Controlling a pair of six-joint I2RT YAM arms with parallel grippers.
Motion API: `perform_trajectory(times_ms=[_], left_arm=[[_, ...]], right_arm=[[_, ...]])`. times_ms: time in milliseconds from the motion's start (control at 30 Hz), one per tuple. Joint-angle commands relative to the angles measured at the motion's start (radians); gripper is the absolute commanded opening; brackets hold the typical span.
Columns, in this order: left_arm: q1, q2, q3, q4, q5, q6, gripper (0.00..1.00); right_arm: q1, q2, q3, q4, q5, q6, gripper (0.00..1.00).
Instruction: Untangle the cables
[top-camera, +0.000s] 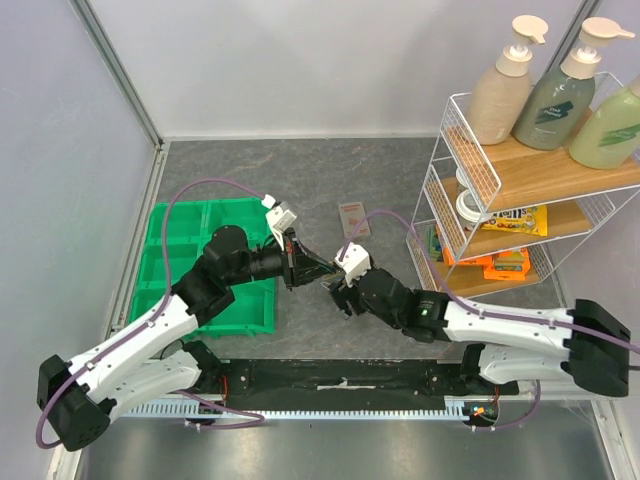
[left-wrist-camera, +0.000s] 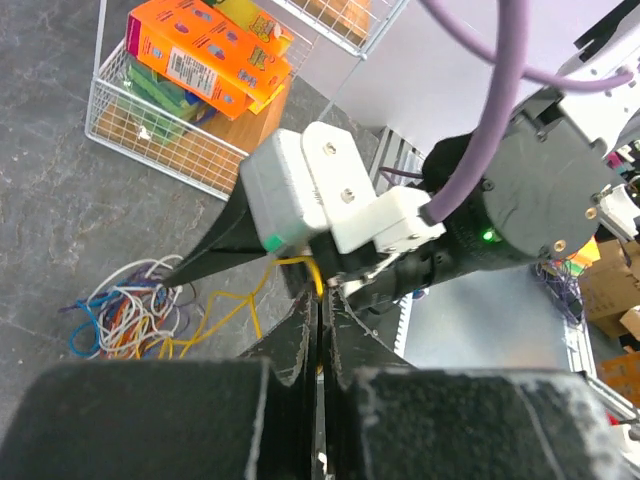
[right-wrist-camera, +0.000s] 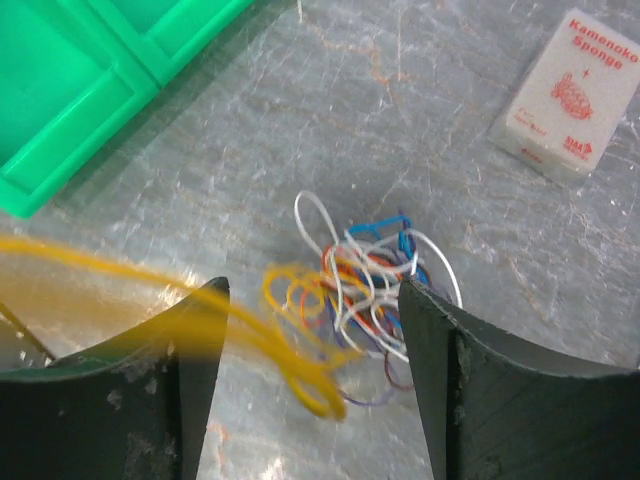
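The cables (right-wrist-camera: 365, 275) lie as a small tangle of white, blue, orange, purple and yellow wires on the grey table. The tangle also shows in the left wrist view (left-wrist-camera: 125, 315). My left gripper (left-wrist-camera: 320, 292) is shut on a yellow cable (left-wrist-camera: 235, 305) that hangs slack from its jaws down to the tangle. My right gripper (right-wrist-camera: 310, 290) is open and hovers over the tangle, its fingers either side. The yellow cable (right-wrist-camera: 250, 320) passes blurred across its left finger. In the top view both grippers (top-camera: 322, 268) (top-camera: 332, 288) meet at the table's middle and hide the cables.
A green compartment tray (top-camera: 190, 265) lies at the left, its corner in the right wrist view (right-wrist-camera: 70, 90). A small sponge box (top-camera: 353, 217) lies behind the grippers. A white wire rack (top-camera: 520, 200) with bottles and boxes stands at the right.
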Motion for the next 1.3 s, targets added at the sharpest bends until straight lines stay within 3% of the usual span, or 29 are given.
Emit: perform_trajectory(times_ms=[0, 67, 233, 400, 633, 833, 967, 1067, 1267], left_arm=[[-0.003, -0.014, 0.057, 0.001, -0.009, -0.096, 0.02], [-0.002, -0.04, 0.109, -0.029, -0.049, -0.096, 0.02], [0.0, -0.075, 0.382, -0.305, -0.239, -0.001, 0.02], [0.001, -0.072, 0.622, -0.448, -0.44, 0.046, 0.02], [0.0, 0.017, 0.892, -0.577, -0.52, 0.125, 0.02], [0.0, 0.135, 1.004, -0.705, -0.742, 0.21, 0.02], [0.021, 0.178, 0.949, -0.692, -0.862, 0.261, 0.02], [0.127, 0.225, 0.908, -0.685, -0.813, 0.263, 0.02], [0.436, 0.265, 0.747, -0.545, -0.496, 0.131, 0.02]], right_arm=[[0.007, 0.104, -0.049, 0.373, 0.148, 0.021, 0.72], [0.008, 0.177, -0.048, 0.395, 0.196, 0.05, 0.61], [0.014, 0.19, -0.167, 0.503, 0.269, 0.128, 0.56], [0.013, 0.162, -0.241, 0.529, 0.289, 0.14, 0.55], [0.001, 0.159, -0.243, 0.488, 0.283, 0.15, 0.51], [0.001, 0.141, -0.132, 0.311, 0.162, 0.105, 0.79], [0.001, 0.081, -0.129, 0.294, 0.115, 0.026, 0.85], [0.001, 0.031, -0.158, 0.308, 0.104, -0.03, 0.87], [0.001, -0.107, -0.288, 0.429, 0.09, -0.065, 0.87]])
